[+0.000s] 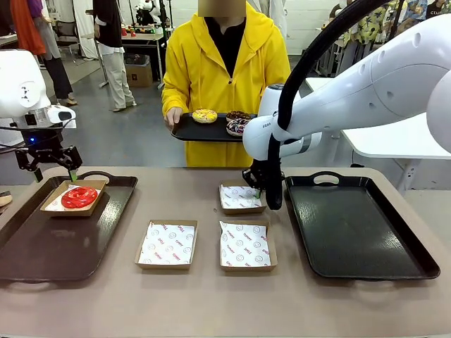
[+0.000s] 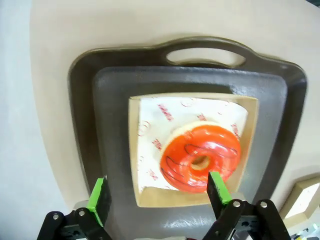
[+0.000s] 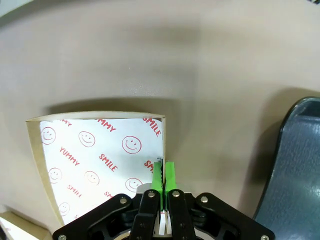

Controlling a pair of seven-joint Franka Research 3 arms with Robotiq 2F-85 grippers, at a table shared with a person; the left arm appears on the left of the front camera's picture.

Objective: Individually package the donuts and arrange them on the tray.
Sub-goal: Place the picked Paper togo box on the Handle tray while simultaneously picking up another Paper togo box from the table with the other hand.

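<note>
The glossy red donut lies in a paper-lined box at the far end of the left tray. My left gripper hangs open just above that box, fingers apart, one beyond its left side and the other over its edge. My right gripper is shut on the right wall of an empty box. The person holds a small dark tray carrying the yellow donut, the chocolate donut and the purple-swirled donut.
Two more empty lined boxes sit at the table's middle front. A bare black tray lies to the right, close beside my right gripper. The right arm's black cable hangs just to the right of the gripped box.
</note>
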